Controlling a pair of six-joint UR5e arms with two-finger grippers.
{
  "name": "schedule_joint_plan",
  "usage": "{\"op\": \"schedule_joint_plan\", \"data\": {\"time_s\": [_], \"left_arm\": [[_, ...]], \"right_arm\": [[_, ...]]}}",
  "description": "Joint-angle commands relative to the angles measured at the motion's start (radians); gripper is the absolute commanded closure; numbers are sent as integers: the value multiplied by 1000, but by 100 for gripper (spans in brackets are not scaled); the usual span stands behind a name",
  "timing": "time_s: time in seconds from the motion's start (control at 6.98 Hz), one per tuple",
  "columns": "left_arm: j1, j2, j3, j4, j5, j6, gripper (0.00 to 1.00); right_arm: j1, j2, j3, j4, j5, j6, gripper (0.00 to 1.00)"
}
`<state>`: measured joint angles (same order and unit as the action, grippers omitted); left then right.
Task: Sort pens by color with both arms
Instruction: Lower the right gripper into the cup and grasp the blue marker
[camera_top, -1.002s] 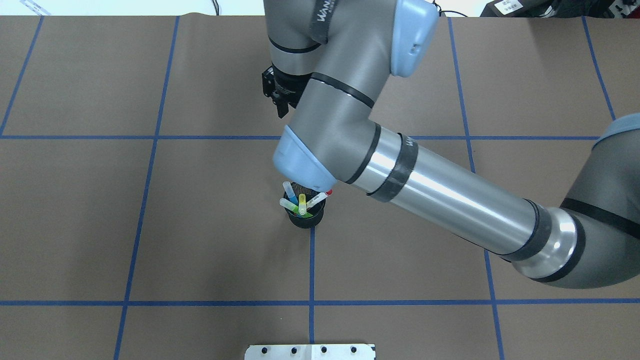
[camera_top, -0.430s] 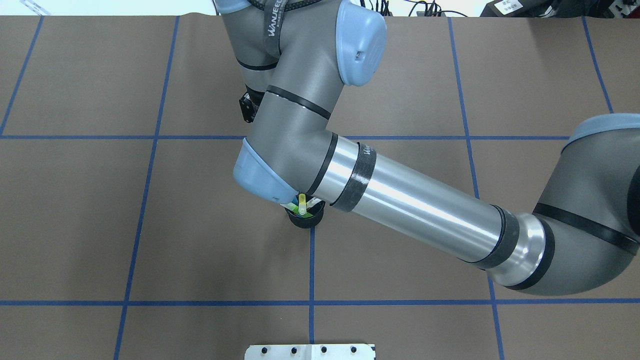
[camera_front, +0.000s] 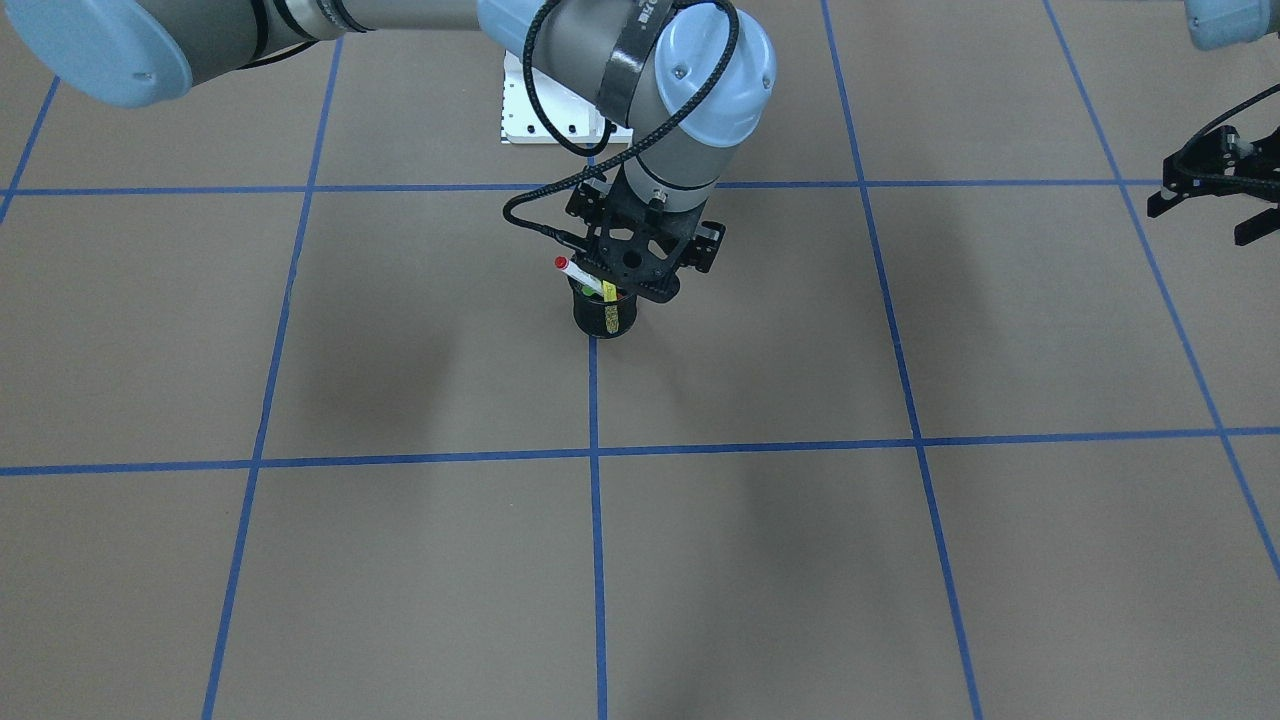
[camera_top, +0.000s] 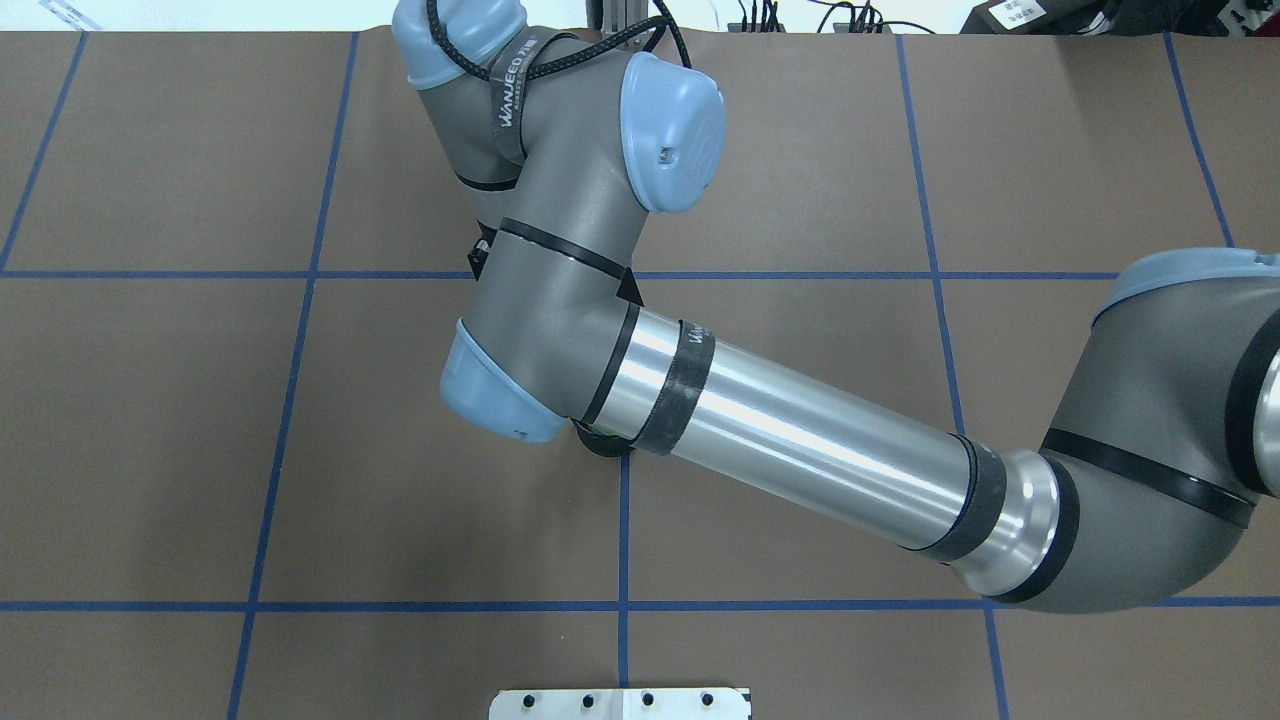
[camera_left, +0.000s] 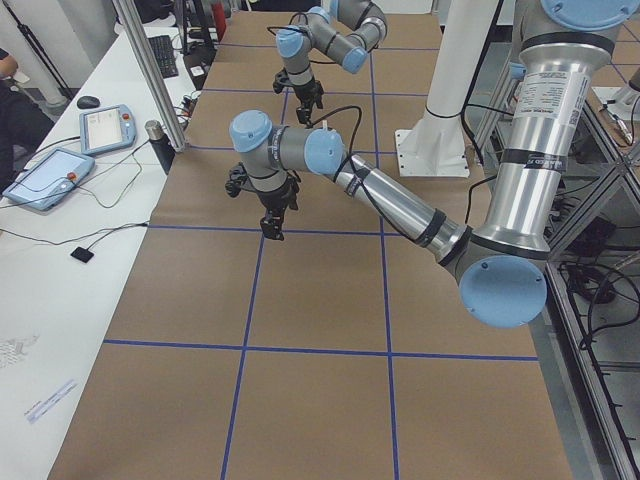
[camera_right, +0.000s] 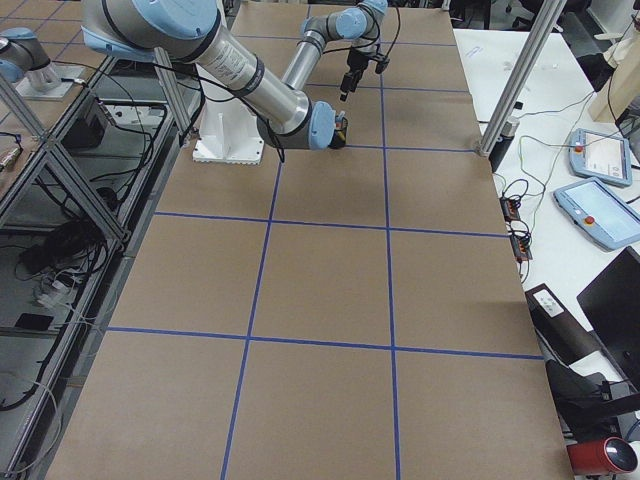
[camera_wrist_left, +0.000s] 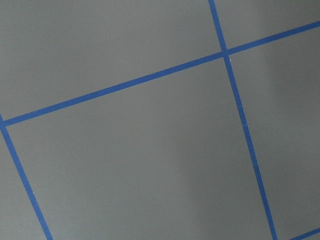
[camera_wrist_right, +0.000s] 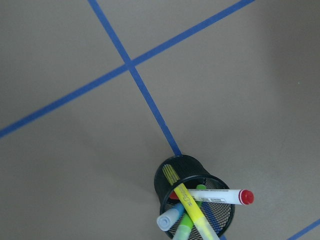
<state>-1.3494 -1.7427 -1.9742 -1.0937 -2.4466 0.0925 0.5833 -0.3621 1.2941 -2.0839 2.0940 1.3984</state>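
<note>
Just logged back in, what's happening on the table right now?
The right arm's black hand hovers close above the black mesh cup. All four pens sit in that cup: the white pen with the red cap, the yellow pen, the lime green pen and the blue pen. The left arm's black hand hangs open and empty, far off to the side. Nothing is sorted yet.

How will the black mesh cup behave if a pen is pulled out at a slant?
Probably tips easily: the black mesh cup looks narrow and light, with the yellow pen leaning past its rim. The red-capped white pen lies across the rim, so dragging it sideways could lever the cup over.
</note>
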Motion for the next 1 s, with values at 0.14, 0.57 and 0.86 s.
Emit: {"op": "schedule_joint_plan", "data": {"time_s": [0.14, 0.57, 0.86], "left_arm": [[1, 14, -5, -2, 0, 3, 1], [1, 21, -8, -2, 0, 3, 1], [1, 23, -9, -2, 0, 3, 1]], "right_arm": [[10, 32, -85, 1, 10, -48, 4], [30, 29, -166, 1, 99, -36, 5], [32, 29, -170, 1, 138, -10, 5]]}}
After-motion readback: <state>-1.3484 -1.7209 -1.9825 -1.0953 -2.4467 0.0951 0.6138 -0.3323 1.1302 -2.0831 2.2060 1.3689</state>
